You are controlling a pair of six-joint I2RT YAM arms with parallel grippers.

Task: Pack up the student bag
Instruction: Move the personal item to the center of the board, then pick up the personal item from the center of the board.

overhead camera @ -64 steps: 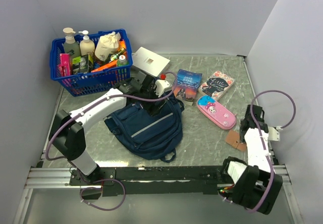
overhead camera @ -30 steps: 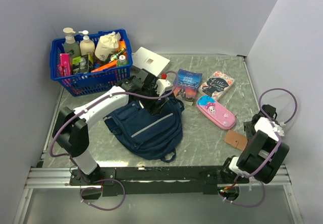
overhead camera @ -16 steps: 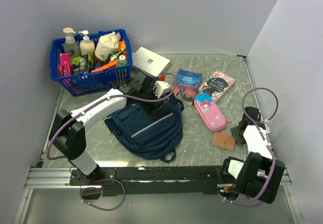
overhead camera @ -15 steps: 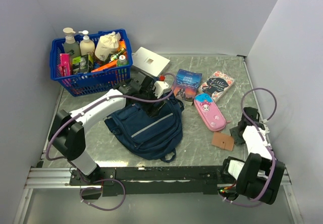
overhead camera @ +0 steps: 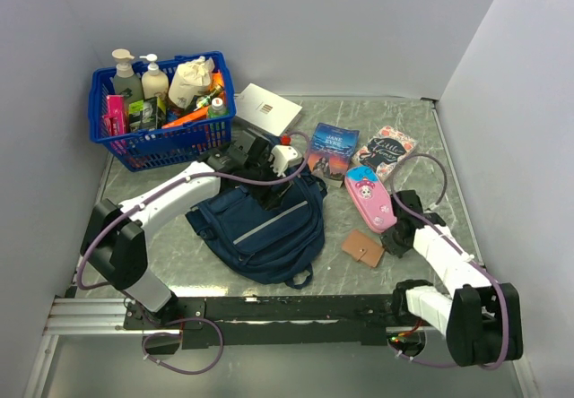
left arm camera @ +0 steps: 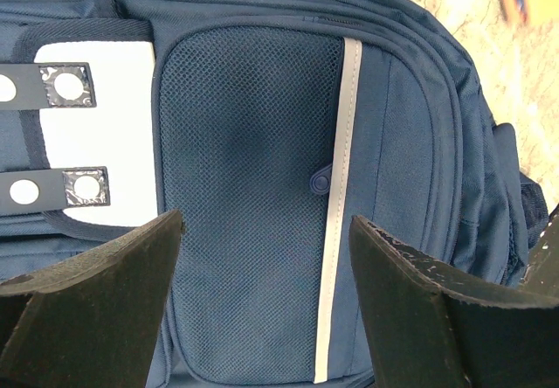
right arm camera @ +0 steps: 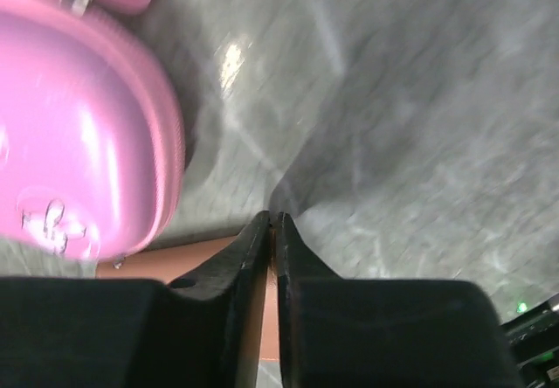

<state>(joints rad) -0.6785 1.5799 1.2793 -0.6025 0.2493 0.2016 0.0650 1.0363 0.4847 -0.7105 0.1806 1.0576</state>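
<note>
The student bag [overhead camera: 260,228], navy with a grey stripe, lies flat at the table's middle. Its mesh front pocket [left arm camera: 249,161], grey stripe [left arm camera: 336,231] and white patch [left arm camera: 96,135] fill the left wrist view. My left gripper [overhead camera: 273,192] hovers open over the bag's top end, its fingers [left arm camera: 105,274] spread either side of the pocket with nothing between them. My right gripper [overhead camera: 392,241] is low on the table at the right, its jaws [right arm camera: 272,218] shut on the edge of a flat brown wallet [overhead camera: 362,247] [right arm camera: 170,259]. A pink pencil case [overhead camera: 369,199] [right arm camera: 79,143] lies just beyond it.
Two books [overhead camera: 332,151] [overhead camera: 386,151] lie behind the pencil case. A white box [overhead camera: 267,108] and a blue basket [overhead camera: 161,138] full of bottles stand at the back left. Walls enclose the table on three sides.
My right gripper has closed on the brown wallet and dragged it left, toward the bag. The pink pencil case has swung slightly to the left. The left arm has barely shifted.
</note>
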